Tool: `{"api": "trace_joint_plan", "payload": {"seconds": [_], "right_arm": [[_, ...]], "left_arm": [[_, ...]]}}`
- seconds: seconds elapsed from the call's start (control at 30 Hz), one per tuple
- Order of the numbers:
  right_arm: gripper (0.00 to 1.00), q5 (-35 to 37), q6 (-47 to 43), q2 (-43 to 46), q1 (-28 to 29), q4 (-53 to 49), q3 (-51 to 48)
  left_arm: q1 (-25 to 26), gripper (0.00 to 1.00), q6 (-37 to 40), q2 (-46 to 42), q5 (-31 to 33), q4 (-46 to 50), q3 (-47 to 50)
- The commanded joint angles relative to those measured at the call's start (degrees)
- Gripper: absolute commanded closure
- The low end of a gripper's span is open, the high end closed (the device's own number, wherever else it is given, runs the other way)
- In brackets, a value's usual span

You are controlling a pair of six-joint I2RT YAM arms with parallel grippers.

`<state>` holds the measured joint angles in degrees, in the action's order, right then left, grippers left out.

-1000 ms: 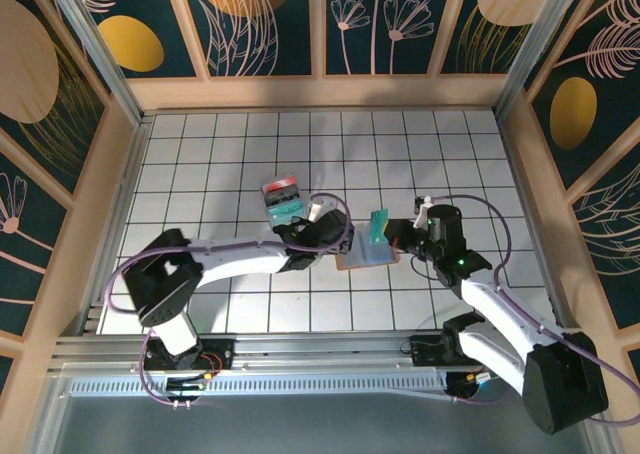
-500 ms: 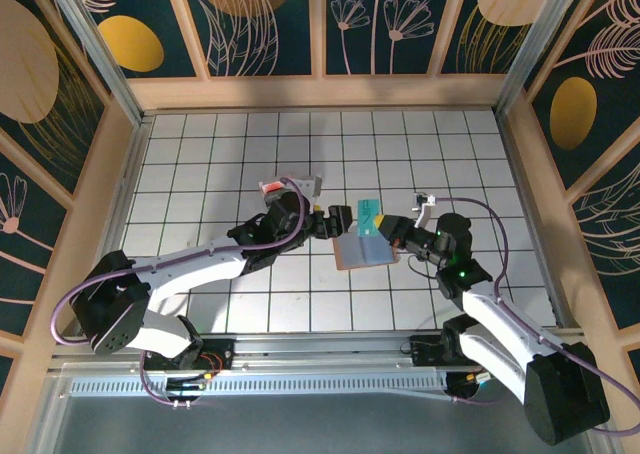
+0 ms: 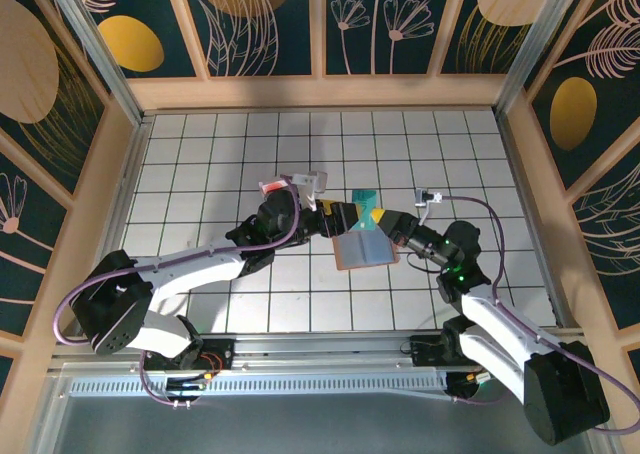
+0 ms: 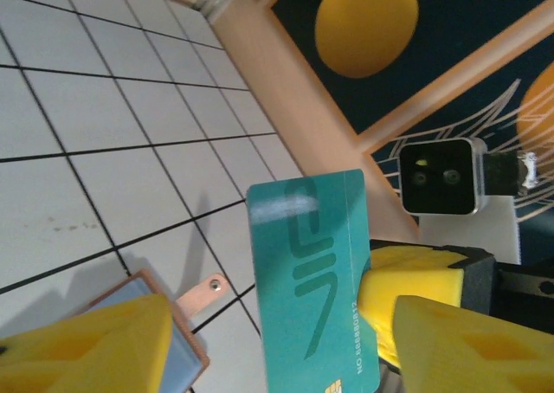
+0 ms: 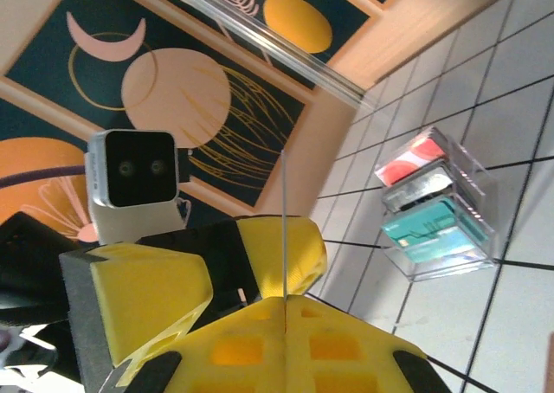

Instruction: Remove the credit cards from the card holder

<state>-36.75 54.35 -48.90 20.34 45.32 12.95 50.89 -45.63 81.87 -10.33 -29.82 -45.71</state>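
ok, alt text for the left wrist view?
A teal credit card is pinched at one edge by the right end effector. The open left end effector flanks it; a corner of the card holder lies below on the white tiled table.

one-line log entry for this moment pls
right fingers shut on teal card | left fingers open, near card | card holder on table

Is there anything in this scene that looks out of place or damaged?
Nothing looks damaged or spilled. One oddity: a teal card stands on edge in the air, pinched by the right fingers, with the left fingers open close by. The card holder lies flat nearby.
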Motion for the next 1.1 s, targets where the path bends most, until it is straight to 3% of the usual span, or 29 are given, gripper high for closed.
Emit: {"api": "trace_joint_plan", "payload": {"seconds": [0.0,0.23,0.5,0.63,0.7,0.9,1.07], "right_arm": [[1.00,-2.15,3.01,-0.17,-0.30,8.20,-1.07],[1.00,-3.05,4.44,-0.91,-0.20,12.00,-1.52],[1.00,-4.01,5.35,-2.86,0.14,15.49,-1.63],[1.00,-4.20,4.99,-3.96,0.18,15.21,-1.42],[0.99,-3.97,3.88,-3.91,0.18,13.28,-1.18],[0.66,0.19,-3.76,-0.04,0.31,-3.56,1.36],[0.54,7.61,-11.13,5.40,0.40,-20.92,4.86]], "left_arm": [[-0.37,0.38,-0.80,0.59,-3.39,-5.56,0.54],[-0.36,0.63,-1.53,1.06,-6.17,-9.51,0.98],[-0.36,0.81,-1.15,1.87,-8.90,-11.25,0.66],[-0.36,0.99,-0.43,1.83,-8.53,-10.45,0.63],[-0.36,1.00,1.04,1.27,-7.35,-8.19,0.22],[-0.36,1.00,11.58,-2.45,-0.06,6.42,-2.74],[-0.89,1.00,24.02,-5.67,8.81,20.53,-6.36]]}}
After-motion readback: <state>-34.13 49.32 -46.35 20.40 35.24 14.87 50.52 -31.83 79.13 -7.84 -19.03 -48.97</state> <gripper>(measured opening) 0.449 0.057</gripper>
